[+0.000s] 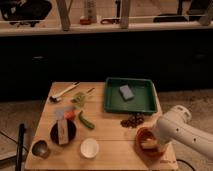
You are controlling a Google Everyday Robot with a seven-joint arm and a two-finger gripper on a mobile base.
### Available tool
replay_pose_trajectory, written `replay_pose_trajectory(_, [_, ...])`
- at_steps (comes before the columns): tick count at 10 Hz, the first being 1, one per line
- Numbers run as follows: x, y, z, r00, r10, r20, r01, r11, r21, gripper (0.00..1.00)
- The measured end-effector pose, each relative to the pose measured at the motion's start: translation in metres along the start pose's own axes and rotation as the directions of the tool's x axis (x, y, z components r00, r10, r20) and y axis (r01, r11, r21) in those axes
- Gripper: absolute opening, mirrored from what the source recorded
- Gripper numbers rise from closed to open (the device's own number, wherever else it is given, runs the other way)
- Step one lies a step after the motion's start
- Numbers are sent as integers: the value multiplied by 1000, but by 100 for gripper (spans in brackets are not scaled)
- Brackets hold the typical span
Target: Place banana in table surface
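Observation:
The banana shows as a pale yellow shape lying inside the orange bowl at the front right of the table surface, a light tan wooden top. My white arm reaches in from the right, and the gripper is down at the bowl's right side, right at the banana. The arm's end hides part of the bowl and banana.
A green tray with a grey sponge stands at the back right. Dark grapes lie behind the bowl. A green vegetable, black plate, white bowl and metal cup are on the left.

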Motion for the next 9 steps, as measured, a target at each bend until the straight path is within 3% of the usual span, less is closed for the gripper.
replay_pose_trajectory(4, [-1,3,14,999,14,37,-13,1000,-13,70])
replay_pose_trajectory(6, [0,4,21,999,19,51,-18,1000,-18,54])
replay_pose_trajectory(9, [1,3,28,998,21,64,-19,999,-28,23])
